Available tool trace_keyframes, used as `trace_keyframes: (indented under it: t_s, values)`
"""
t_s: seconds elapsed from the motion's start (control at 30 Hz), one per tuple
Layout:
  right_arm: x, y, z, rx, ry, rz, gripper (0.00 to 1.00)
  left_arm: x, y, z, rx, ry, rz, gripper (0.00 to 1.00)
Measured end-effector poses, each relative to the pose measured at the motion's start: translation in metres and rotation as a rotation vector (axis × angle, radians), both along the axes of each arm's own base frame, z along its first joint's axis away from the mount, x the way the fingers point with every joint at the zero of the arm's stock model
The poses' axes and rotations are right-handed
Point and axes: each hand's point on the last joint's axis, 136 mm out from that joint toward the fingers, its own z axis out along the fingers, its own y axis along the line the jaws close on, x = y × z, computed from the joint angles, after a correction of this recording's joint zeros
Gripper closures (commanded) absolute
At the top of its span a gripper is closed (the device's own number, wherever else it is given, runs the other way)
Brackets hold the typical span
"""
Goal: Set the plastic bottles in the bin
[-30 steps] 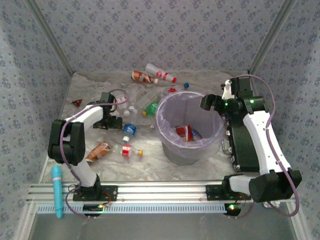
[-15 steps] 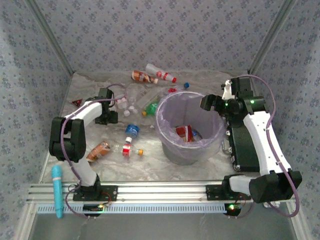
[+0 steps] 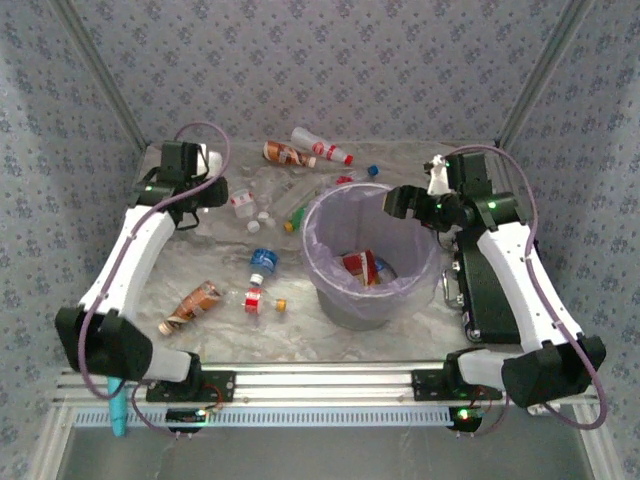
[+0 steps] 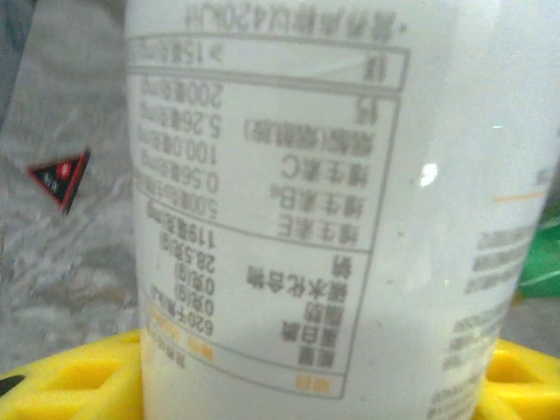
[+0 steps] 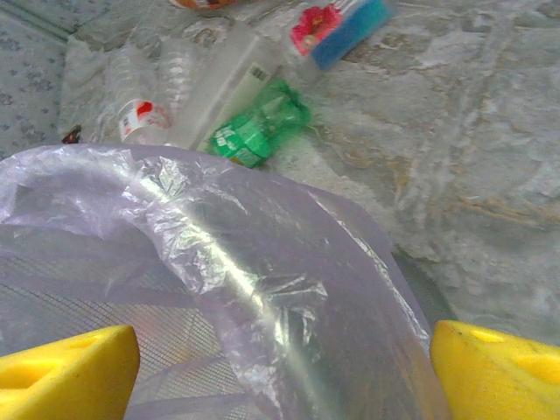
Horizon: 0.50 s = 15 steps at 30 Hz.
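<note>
Table (image 3: 300, 338): strewn w/ plastic bottles (image 3: 260, 258).
L gripper (image 4: 297, 385): clamped on white bottle (image 4: 306, 175).
R gripper (image 5: 280, 359): fingers held apart, above bin (image 5: 219, 254) rim.

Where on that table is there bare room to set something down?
Bare table runs along the near edge, in front of the bin. Left of and behind the bin, bottles crowd it.

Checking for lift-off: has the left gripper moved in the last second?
Yes. The left gripper, closed on a white bottle, has gone mostly straight up, lifting it off the table.
</note>
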Motion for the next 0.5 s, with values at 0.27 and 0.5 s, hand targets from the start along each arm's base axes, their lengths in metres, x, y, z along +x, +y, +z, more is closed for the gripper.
trace_keyframes:
  t_s: [0.27, 0.5]
  values:
    - [0.006, 0.042, 0.002, 0.007, -0.01, 0.076, 0.06, -0.046, -0.086, 0.129, -0.184, -0.285, -0.305, 0.56]
    - [0.01, 0.034, 0.004, -0.02, -0.009, 0.021, 0.02, -0.099, -0.182, 0.184, -0.367, -0.363, -0.633, 0.62]
